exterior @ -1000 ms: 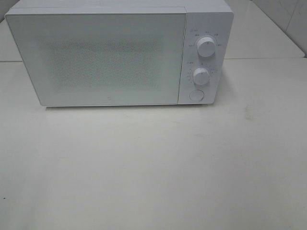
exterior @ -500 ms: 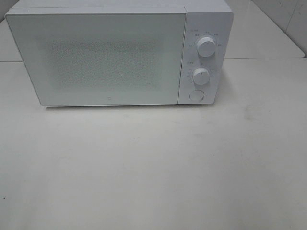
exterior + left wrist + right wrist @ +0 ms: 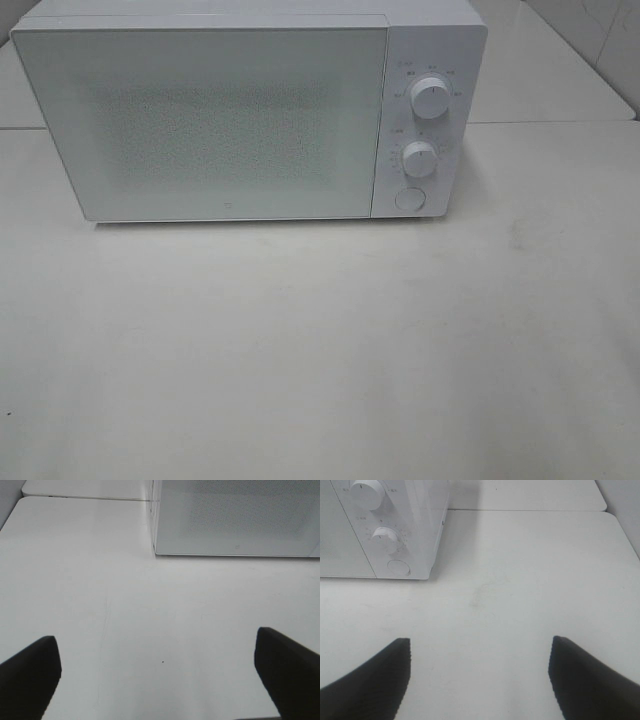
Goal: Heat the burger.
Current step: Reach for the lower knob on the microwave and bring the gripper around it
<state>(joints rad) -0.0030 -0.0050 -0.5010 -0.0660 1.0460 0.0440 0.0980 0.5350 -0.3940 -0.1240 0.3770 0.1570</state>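
Note:
The burger is out of view in every frame. A white microwave (image 3: 230, 110) stands at the back of the table with its door (image 3: 200, 120) shut; two dials (image 3: 430, 100) and a round button (image 3: 409, 199) sit on its right panel. Neither arm shows in the exterior high view. In the left wrist view my left gripper (image 3: 159, 675) stands open over bare table, short of the microwave's (image 3: 235, 520) front left corner. My right gripper (image 3: 480, 677) is open over bare table too, with the control panel (image 3: 387, 535) ahead of it and to one side. Nothing lies between either pair of fingers.
The white table (image 3: 320, 350) spreads wide in front of the microwave. A seam between table tops (image 3: 550, 122) runs behind it, level with the microwave's right side. A faint smudge (image 3: 480, 592) marks the surface on the right.

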